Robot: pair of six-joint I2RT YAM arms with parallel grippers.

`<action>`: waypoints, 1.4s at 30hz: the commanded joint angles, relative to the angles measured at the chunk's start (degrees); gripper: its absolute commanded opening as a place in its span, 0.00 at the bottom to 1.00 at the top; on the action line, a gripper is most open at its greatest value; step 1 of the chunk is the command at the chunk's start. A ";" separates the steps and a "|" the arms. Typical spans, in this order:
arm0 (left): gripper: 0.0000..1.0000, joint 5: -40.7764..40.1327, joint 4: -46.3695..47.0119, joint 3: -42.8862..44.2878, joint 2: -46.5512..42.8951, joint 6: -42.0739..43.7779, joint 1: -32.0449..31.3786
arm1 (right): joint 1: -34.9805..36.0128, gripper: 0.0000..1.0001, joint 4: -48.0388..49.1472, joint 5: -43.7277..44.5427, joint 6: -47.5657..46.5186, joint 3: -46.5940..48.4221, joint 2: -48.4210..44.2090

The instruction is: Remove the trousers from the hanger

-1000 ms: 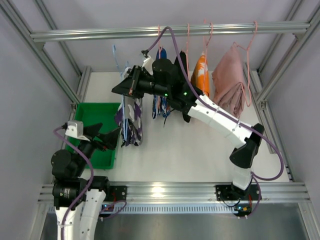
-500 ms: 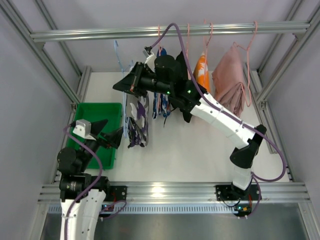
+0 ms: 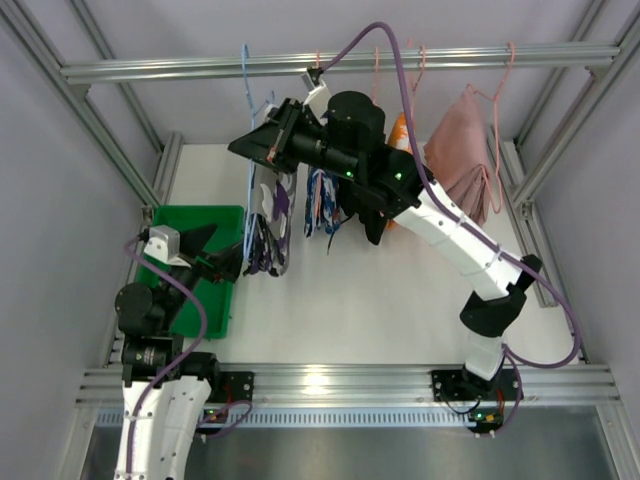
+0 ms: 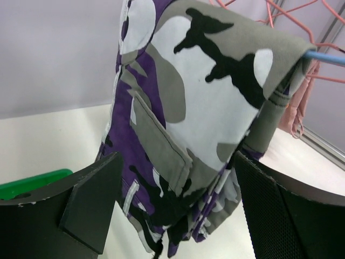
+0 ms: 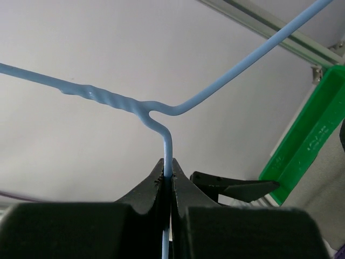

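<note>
The light-blue wire hanger is off the rail, and my right gripper is shut on its wire just below the twisted neck. The right wrist view shows the wire pinched between the closed jaws. The purple, white and black camouflage trousers hang folded over the hanger's bar. In the left wrist view the trousers fill the middle and the blue bar pokes out at the right. My left gripper is open, with the trousers' lower end hanging just beyond its fingertips. It also shows in the top view.
A green bin sits at the left, behind my left gripper. Pink hangers on the rail carry a blue-and-white garment, an orange garment and a pink garment. Frame posts stand on both sides.
My right gripper has lifted the hanger with the trousers up and toward the rail. My left gripper has stayed close to the trousers' lower end.
</note>
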 commanded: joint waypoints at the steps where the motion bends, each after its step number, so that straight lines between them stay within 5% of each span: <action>1: 0.89 1.23 6.71 1.10 0.59 -1.48 0.08 | -0.33 0.00 9.88 2.14 -1.11 6.63 -1.92; 23: 0.88 5.71 21.48 1.80 10.35 -1.83 0.00 | 0.11 0.00 8.56 6.27 -0.05 10.32 1.86; 42: 0.80 -7.03 24.82 0.48 14.92 2.38 -3.60 | 1.33 0.00 9.88 2.06 3.99 11.47 2.04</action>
